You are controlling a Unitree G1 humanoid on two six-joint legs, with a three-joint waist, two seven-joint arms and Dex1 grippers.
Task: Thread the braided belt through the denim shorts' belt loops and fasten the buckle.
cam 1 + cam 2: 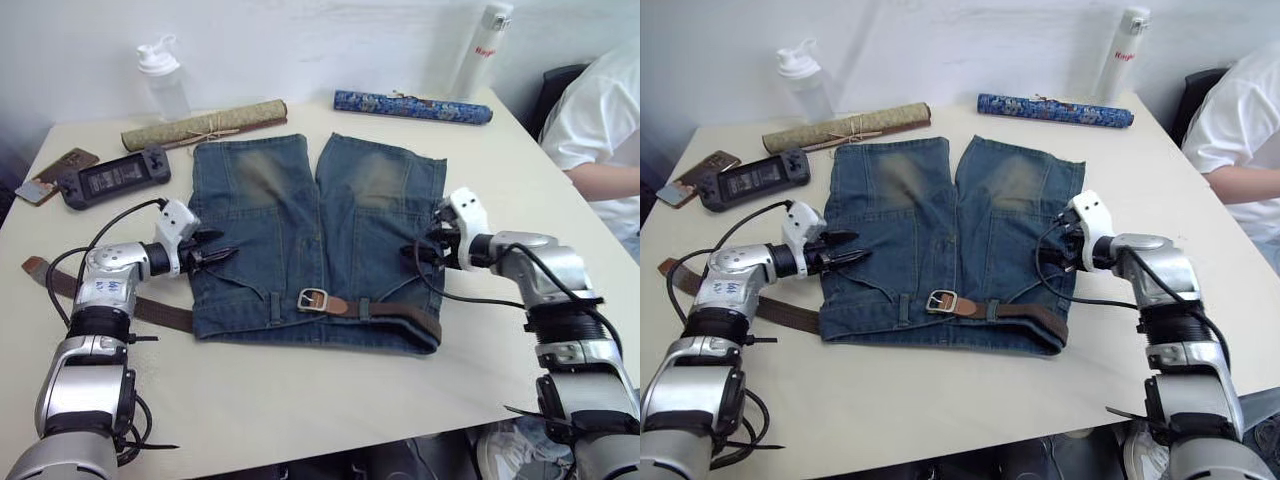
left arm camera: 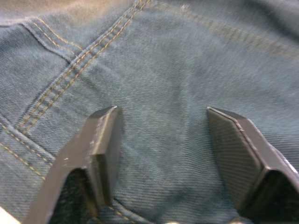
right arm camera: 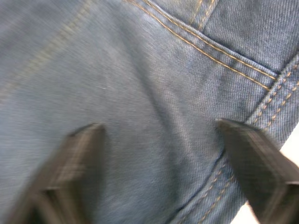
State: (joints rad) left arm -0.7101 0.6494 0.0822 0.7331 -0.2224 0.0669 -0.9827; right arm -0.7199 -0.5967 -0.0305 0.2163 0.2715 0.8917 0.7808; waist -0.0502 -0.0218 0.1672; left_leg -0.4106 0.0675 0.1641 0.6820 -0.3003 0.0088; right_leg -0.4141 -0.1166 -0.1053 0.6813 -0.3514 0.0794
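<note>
The denim shorts [image 1: 320, 235] lie flat mid-table, waistband toward me. The braided belt [image 1: 400, 311] runs along the right half of the waistband under a belt loop [image 1: 365, 307]. Its silver buckle [image 1: 313, 298] rests at the front centre. Another belt loop [image 1: 275, 305] stands left of the buckle. The belt's other stretch [image 1: 150, 308] trails over the table left of the shorts. My left gripper [image 1: 220, 248] hovers open over the shorts' left edge, denim between its fingers [image 2: 105, 140]. My right gripper [image 1: 415, 252] is open over the right edge, near a pocket seam [image 3: 233, 67].
A tan scroll [image 1: 205, 125] and a blue scroll [image 1: 412, 105] lie beyond the shorts. A clear bottle [image 1: 165, 80] and a white flask [image 1: 485, 45] stand at the back. A handheld console [image 1: 112, 178] and a phone [image 1: 57, 173] lie at left. A person [image 1: 605, 130] sits at right.
</note>
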